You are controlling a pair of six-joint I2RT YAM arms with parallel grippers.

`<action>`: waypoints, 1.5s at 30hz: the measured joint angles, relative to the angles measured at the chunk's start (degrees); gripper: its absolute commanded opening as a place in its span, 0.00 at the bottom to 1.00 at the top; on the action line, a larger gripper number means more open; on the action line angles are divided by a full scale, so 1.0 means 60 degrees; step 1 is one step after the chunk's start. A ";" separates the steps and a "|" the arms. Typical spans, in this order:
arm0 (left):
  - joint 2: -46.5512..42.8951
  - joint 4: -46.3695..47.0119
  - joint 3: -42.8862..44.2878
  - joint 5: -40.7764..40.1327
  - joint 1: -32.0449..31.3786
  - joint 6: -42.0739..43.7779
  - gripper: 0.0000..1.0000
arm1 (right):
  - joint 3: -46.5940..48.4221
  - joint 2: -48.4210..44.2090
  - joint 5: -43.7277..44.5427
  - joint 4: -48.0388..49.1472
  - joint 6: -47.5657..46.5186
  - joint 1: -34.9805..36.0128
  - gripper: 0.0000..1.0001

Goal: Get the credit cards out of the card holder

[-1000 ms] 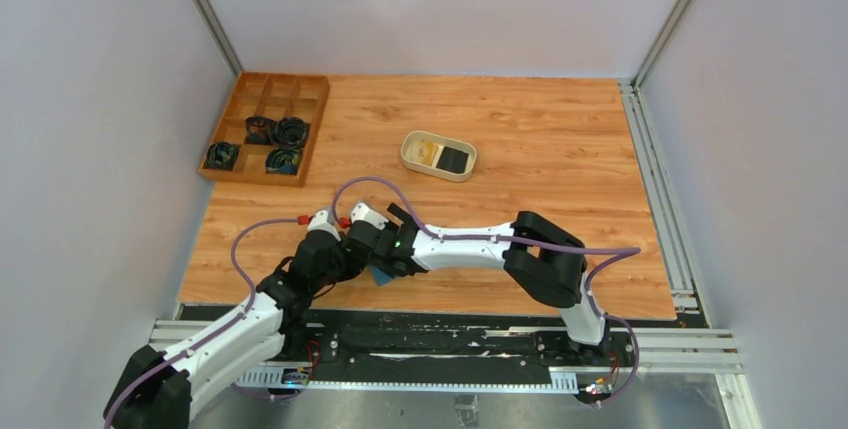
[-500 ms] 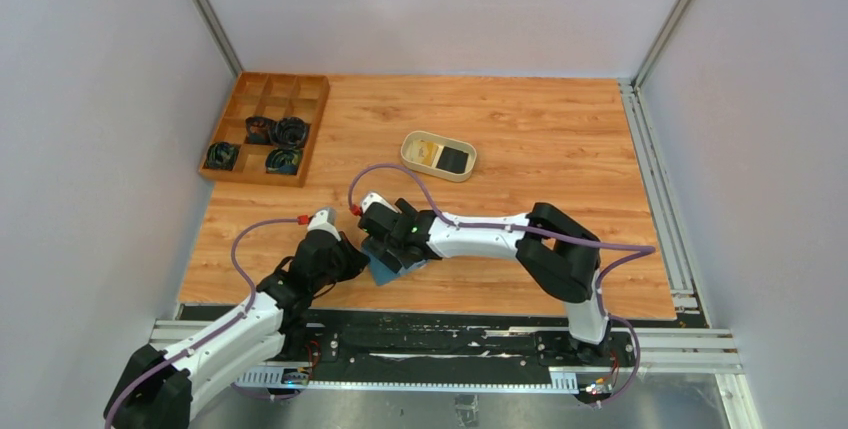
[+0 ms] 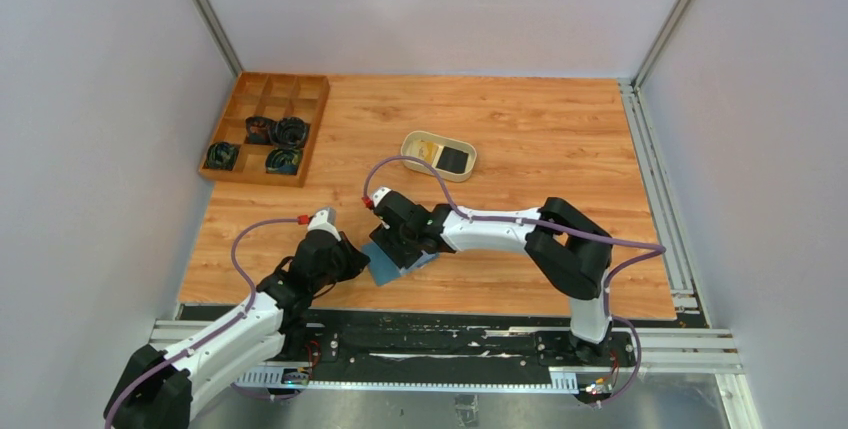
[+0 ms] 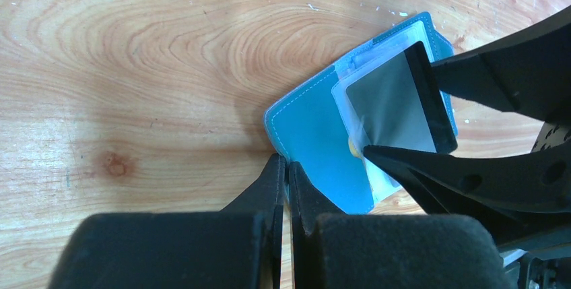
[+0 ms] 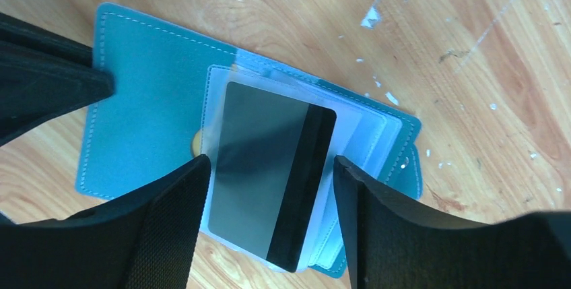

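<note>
Left gripper (image 4: 286, 168) sits low over the near part of the wooden table (image 3: 520, 129), left of centre. Its two fingers are pinched almost together, and the near edge of the card holder (image 4: 310, 134) runs into the thin gap between them, so it clamps the cover there. The teal-blue holder lies opened flat on the table, inner side up, between the two grippers. Its snap tab (image 5: 411, 168) points away from the left gripper. A stack of clear plastic sleeves (image 5: 363, 134) fans across its inner face, and a small yellow patch (image 5: 195, 144) peeps out under them.

The right gripper (image 5: 269, 161) reaches in from the right and comes down over the sleeves. Its fingers are spread a little wider than a dark grey credit card (image 5: 256, 134) with a black stripe. One fingertip is beside each long edge, but it isn't gripping the card. The card lies on top of the sleeves, lined up with the holder.

Farther back, near mid-table, a beige oval dish (image 3: 405, 154) holds a black card (image 3: 455, 159) and a tan-gold card (image 3: 427, 152) side by side. At the far left corner is a brown wooden compartment tray (image 3: 262, 94) with dark coiled items (image 3: 290, 132) in its nearer cells.
</note>
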 measured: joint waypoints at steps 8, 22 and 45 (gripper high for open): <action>-0.0004 -0.0004 0.0000 -0.0004 0.0000 0.0000 0.00 | -0.0299 -0.0193 -0.0747 0.0393 0.0033 -0.0066 0.54; -0.0022 -0.0007 0.0000 0.0106 0.0000 0.0000 0.00 | -0.0834 -0.0820 -0.1158 0.0080 0.0069 -0.0157 0.48; -0.0219 -0.0226 -0.0004 0.0124 0.0000 0.0007 0.00 | -0.1428 -0.1297 -0.2907 0.0645 0.0321 -0.0306 0.53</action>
